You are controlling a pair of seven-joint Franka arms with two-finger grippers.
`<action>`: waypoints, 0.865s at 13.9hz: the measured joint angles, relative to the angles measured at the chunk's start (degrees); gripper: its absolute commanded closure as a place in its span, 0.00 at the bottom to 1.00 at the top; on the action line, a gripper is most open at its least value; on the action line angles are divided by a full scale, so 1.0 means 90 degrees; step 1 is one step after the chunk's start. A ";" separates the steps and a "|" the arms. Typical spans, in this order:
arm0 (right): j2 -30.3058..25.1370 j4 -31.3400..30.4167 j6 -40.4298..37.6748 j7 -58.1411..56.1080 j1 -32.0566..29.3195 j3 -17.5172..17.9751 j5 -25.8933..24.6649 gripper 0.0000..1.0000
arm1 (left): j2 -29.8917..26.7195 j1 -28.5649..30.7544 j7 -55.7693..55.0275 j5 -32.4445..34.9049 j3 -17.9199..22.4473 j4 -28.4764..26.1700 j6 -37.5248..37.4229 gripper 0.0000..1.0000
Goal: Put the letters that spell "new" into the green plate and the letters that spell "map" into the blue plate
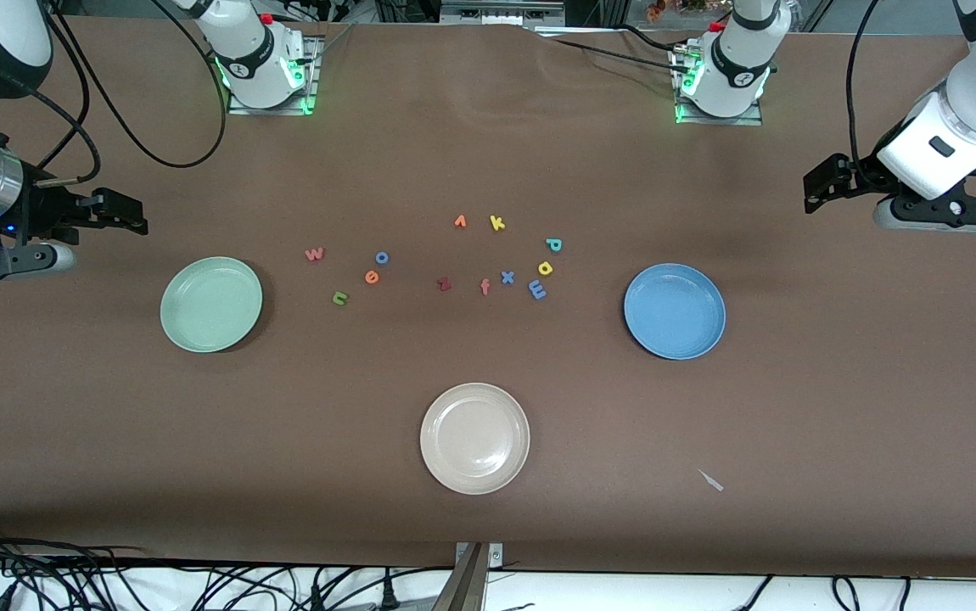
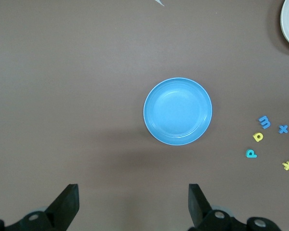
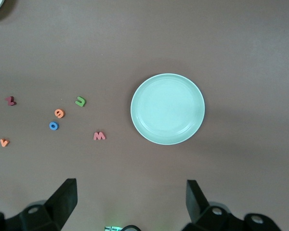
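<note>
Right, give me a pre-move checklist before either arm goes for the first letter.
1. Green plate holds nothing: ok.
2. Blue plate holds nothing: ok.
3. Green n, orange e, pink w lie apart, each on the table: ok.
4. Blue m, yellow a, teal p lie apart: ok.
5. Left hand open, over bare table: ok.
6. Right hand open, holding nothing: ok.

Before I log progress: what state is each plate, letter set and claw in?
Green plate: empty.
Blue plate: empty.
White plate: empty.
n, e, w: on table.
m, a, p: on table.
Left claw: open.
Right claw: open.
</note>
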 measured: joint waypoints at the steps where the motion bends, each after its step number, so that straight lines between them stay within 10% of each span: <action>1: 0.0000 0.0000 0.0000 0.0000 0.0000 0.0000 0.0000 0.00 | 0.0000 0.0000 0.0000 0.0000 0.0000 0.0000 0.0000 0.00; 12: 0.0000 0.0001 -0.0001 0.0000 0.0000 0.0000 0.0000 0.00 | 0.0266 -0.0010 0.0000 -0.0001 -0.0004 -0.0005 -0.0094 0.00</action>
